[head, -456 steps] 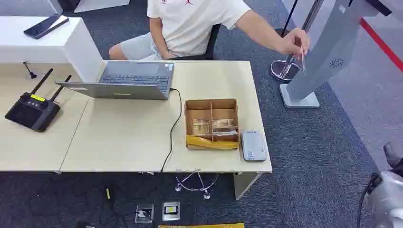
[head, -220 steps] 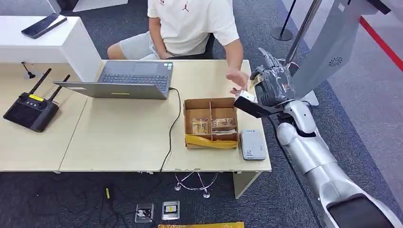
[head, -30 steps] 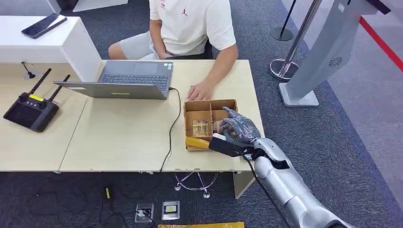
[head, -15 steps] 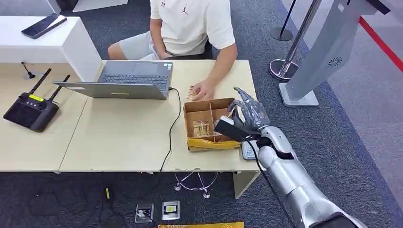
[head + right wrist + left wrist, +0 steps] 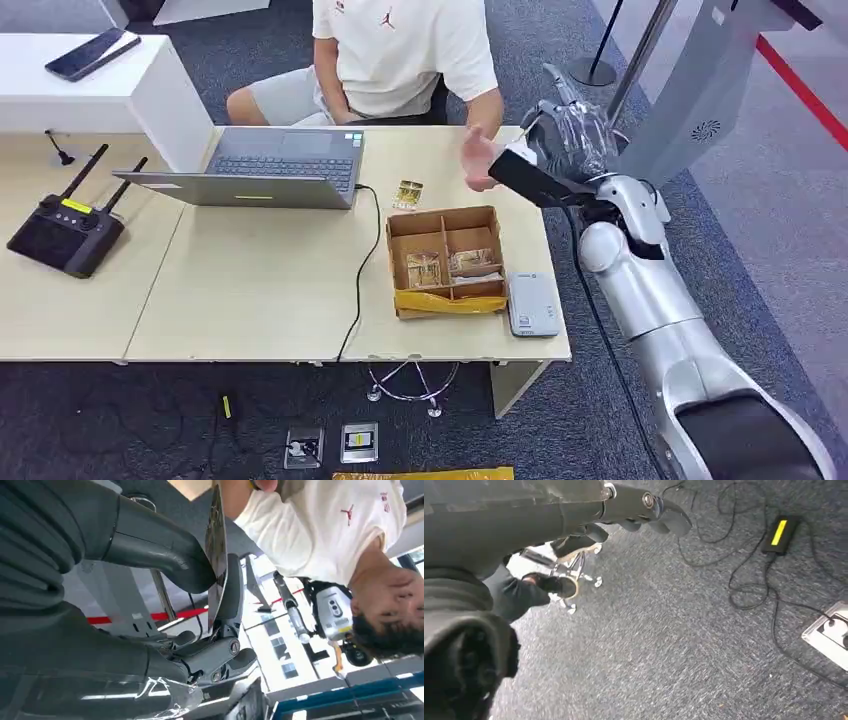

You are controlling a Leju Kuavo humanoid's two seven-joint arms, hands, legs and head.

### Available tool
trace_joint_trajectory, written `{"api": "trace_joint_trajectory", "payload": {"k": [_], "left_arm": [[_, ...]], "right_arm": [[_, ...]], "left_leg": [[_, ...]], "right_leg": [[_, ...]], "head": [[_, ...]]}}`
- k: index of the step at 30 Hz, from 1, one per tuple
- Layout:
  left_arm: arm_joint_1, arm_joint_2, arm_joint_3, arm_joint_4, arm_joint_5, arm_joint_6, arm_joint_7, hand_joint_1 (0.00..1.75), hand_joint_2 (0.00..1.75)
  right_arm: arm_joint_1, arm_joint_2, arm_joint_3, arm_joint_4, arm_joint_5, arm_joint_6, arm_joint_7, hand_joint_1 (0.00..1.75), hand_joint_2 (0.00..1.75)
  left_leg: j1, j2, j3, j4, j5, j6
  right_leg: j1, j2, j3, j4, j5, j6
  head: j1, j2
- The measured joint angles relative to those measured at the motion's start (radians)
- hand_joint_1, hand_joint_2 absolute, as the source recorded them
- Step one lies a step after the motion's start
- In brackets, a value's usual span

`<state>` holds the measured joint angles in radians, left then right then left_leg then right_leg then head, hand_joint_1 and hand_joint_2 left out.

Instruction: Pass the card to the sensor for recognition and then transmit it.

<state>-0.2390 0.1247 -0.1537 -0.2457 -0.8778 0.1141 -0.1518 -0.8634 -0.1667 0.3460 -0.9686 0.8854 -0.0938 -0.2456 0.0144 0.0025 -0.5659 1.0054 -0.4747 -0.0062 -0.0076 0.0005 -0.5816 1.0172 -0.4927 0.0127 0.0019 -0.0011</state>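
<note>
Right hand [image 5: 568, 140] pinches card [image 5: 216, 555] beside person's hand [image 5: 480, 158], seemingly above table [image 5: 260, 290].

Head cam looks down from high over the pale wooden counter [image 5: 250, 290], left wrist cam hangs close over the dark grey carpet floor [image 5: 664, 645], and right wrist cam sits tight behind its fingers [image 5: 165, 555], sharing the white-shirted person [image 5: 320, 525] with the head view.

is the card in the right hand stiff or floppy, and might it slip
Probably stiff: the card stands straight, edge-on, between thumb and fingers of the right hand. Likely light, since it looks very thin. Its face looks glossy, so it may slip in a pinch.
</note>
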Motion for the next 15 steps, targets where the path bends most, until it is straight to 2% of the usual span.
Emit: {"api": "trace_joint_trajectory", "payload": {"k": [7,15], "left_arm": [[-0.025,-0.001,-0.022,-0.002,-0.003,-0.019,0.0,0.0,0.0],[-0.032,-0.002,-0.029,-0.002,0.001,-0.018,0.0,0.0,0.0]], "right_arm": [[-0.103,0.033,0.006,0.12,0.02,-0.044,-0.07,1.75,1.75],[-0.175,0.103,0.032,0.302,0.039,-0.042,-0.08,1.75,1.75]], "left_leg": [[0.0,0.0,0.0,0.0,0.0,0.0],[0.0,0.0,0.0,0.0,0.0,0.0]], "right_leg": [[0.0,0.0,0.0,0.001,0.0,0.0],[0.0,-0.001,0.0,0.001,0.0,0.0]], "head": [[0.0,0.0],[0.0,0.0]]}}
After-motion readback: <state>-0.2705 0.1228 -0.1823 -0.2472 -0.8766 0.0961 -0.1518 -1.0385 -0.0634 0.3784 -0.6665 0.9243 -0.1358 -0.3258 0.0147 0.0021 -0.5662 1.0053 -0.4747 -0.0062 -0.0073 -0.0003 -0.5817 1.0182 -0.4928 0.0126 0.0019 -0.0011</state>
